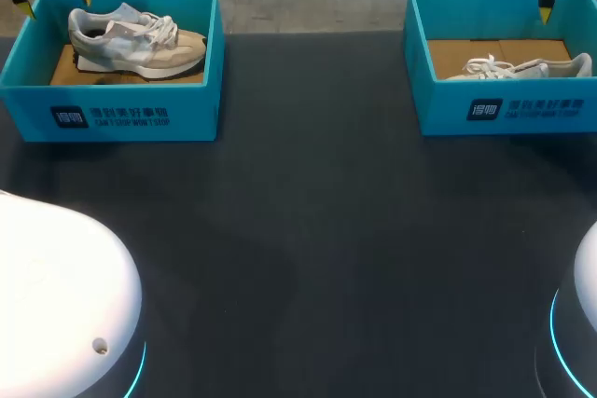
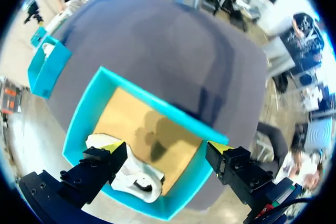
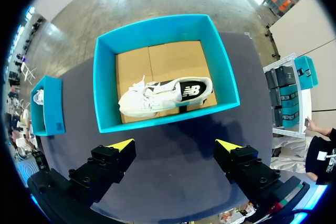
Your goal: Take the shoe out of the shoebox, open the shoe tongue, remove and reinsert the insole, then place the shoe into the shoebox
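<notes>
My left claw (image 2: 167,150) hangs with its two yellow-tipped fingers spread wide and nothing between them. Directly beneath it sits the left shoebox (image 2: 84,109), an open teal box with a brown cardboard floor. The left shoe (image 2: 134,174), pale grey and white, lies along the box's far long wall. I judge the wide spread is there so the fingers can come down on either side of the shoe.

My right claw (image 3: 174,145) is likewise wide open and empty. Ahead of it is the right shoebox (image 3: 102,87), also teal and lidless. The right shoe (image 3: 163,94), white, seems to lie on its side along the box's nearer long wall, laces loose, with bare cardboard behind it.

Both boxes stand well apart at the far edge of the dark table (image 1: 308,230), one before each arm. The middle of the table probably serves as working space once a shoe is lifted out. No shoe has been taken out yet.
</notes>
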